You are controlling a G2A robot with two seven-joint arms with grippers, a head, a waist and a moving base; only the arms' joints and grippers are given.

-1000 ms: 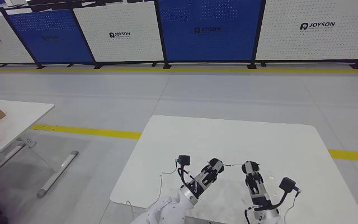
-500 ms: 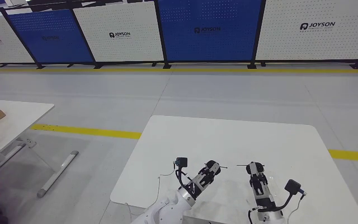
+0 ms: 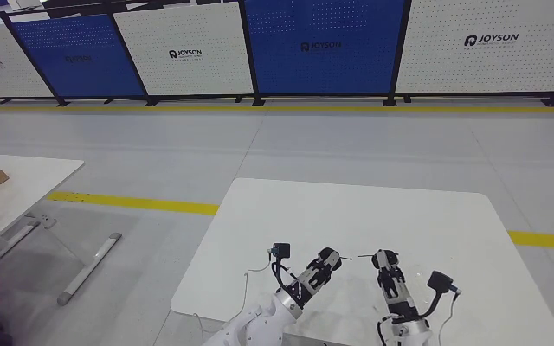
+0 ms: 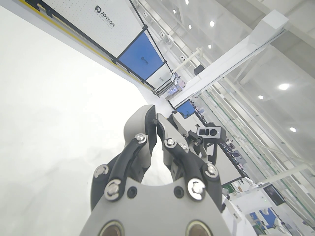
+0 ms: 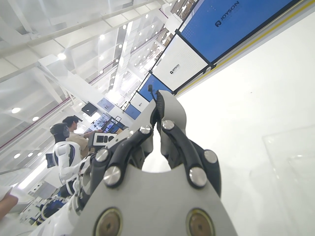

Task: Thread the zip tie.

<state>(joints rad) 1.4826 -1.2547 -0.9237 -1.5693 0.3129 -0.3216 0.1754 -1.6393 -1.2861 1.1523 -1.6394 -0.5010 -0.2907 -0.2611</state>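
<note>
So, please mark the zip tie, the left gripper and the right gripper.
zip tie (image 5: 149, 88): right wrist view, its head.
left gripper (image 4: 156, 118): left wrist view, between its fingertips.
right gripper (image 5: 158, 98): right wrist view, between its fingertips.

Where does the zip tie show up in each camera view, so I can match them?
Top view: zip tie, short dark stubs between left gripper and right gripper.
Left wrist view: tiny dark nub pinched at the fingertips.
Right wrist view: its head sticks out beyond the fingertips.
Shared landmark: the blue and white wall panels.
</note>
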